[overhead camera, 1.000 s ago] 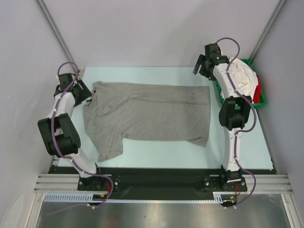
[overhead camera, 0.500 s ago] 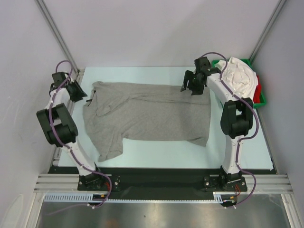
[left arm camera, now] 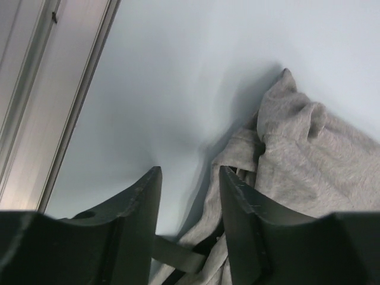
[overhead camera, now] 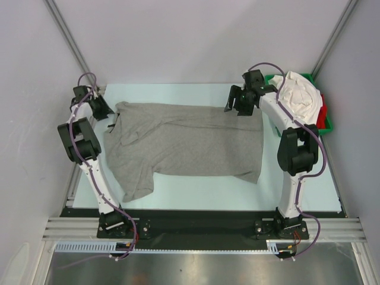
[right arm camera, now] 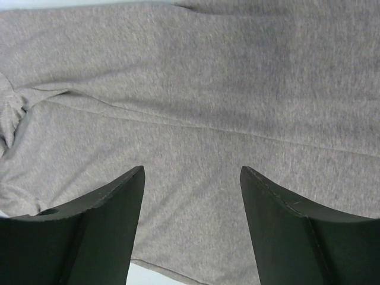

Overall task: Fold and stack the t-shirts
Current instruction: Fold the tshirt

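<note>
Both spread and empty, left gripper (left arm camera: 190, 173) and right gripper (right arm camera: 192, 173) should pinch the far corners of the shirt (overhead camera: 190, 139) together, low.

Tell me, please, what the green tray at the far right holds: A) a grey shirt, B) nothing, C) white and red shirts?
C: the green tray holds a bunched white t-shirt with a red t-shirt beside it; the grey t-shirt lies on the table.

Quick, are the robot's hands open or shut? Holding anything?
Left gripper: open, holding nothing.
Right gripper: open over the grey t-shirt, holding nothing.
</note>
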